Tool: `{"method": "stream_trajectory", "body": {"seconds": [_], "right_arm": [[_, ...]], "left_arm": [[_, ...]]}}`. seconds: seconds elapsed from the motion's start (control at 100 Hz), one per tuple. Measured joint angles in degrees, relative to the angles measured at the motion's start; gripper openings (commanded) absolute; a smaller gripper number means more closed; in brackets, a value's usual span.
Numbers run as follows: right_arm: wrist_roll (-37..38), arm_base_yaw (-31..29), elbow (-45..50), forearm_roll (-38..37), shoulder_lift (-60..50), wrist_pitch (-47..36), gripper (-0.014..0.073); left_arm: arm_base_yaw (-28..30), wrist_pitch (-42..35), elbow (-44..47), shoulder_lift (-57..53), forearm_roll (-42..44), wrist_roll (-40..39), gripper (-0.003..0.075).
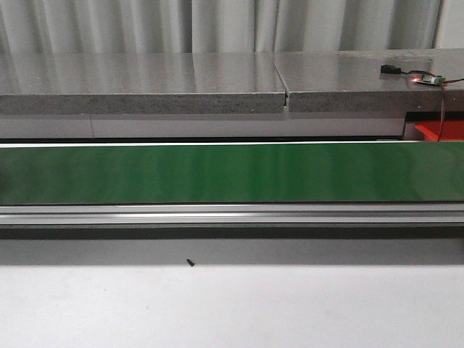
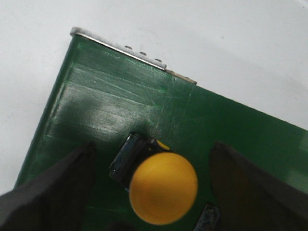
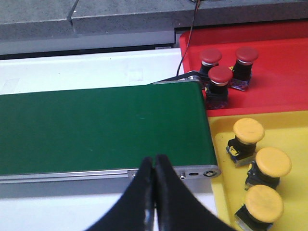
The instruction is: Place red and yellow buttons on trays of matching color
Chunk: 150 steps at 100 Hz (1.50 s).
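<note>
Belt [image 1: 232, 172]: green, running across the front view from side to side, bare of buttons in that view; metal rail along its near edge.
Left gripper [image 2: 151, 190]: spread wide over 1 end of the belt, 1 dark finger [image 2: 53, 192] on each side of a yellow button, neither finger touching it.
Yellow button [image 2: 163, 187]: round cap on a black base, standing on the green belt near its corner, between the open fingers of the left gripper.
Right gripper [image 3: 154, 190]: fingertips pressed together, nothing between them, poised above the near rail at the belt's other end.
Red tray [image 3: 284, 77]: just past the belt's end, on the far side; only a corner of it showing in the front view [image 1: 441, 130].
Red buttons [image 3: 220, 76]: 3, all on the red tray, grouped at the edge nearest the belt, upright on black bases.
Yellow tray [image 3: 288, 130]: touching the red tray's near edge, beside the belt's end.
Yellow buttons on tray [image 3: 273, 162]: 3, in a loose row, black bases turned toward the belt.
Counter [image 1: 145, 83]: grey stone slab behind the belt, with a small circuit board [image 1: 426, 78] and wire at its right end.
</note>
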Motion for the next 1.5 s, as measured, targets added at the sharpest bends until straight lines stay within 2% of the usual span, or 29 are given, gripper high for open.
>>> {"method": "stream_trajectory", "body": {"seconds": [0.06, 0.13, 0.3, 0.7, 1.06, 1.29, 1.5], "right_arm": [[0.0, 0.0, 0.0, 0.0, 0.0, 0.0, -0.0067], [0.0, 0.0, 0.0, 0.0, 0.0, 0.0, -0.0067], [0.0, 0.0, 0.0, 0.0, 0.0, 0.0, -0.0067], [0.0, 0.0, 0.0, 0.0, 0.0, 0.0, -0.0067], [0.0, 0.0, 0.0, 0.0, 0.0, 0.0, -0.0067], [0.0, 0.0, 0.0, 0.0, 0.0, 0.0, -0.0067], [0.0, 0.0, 0.0, 0.0, 0.0, 0.0, -0.0067]], "left_arm": [[-0.4, -0.8, 0.0, -1.9, -0.1, 1.1, 0.0417], [-1.5, -1.4, 0.0, -4.4, -0.1, 3.4, 0.0318], [-6.5, -1.7, 0.0, -10.1, 0.7, 6.7, -0.002], [-18.0, -1.7, 4.4, -20.8, 4.0, 7.5, -0.0019], [-20.2, -3.6, 14.1, -34.0, 3.6, 7.5, -0.0019], [-22.8, -9.0, 24.8, -44.5, 10.1, -0.7, -0.0019], [-24.0, -11.5, 33.1, -56.1, 11.5, -2.3, -0.0019]]}}
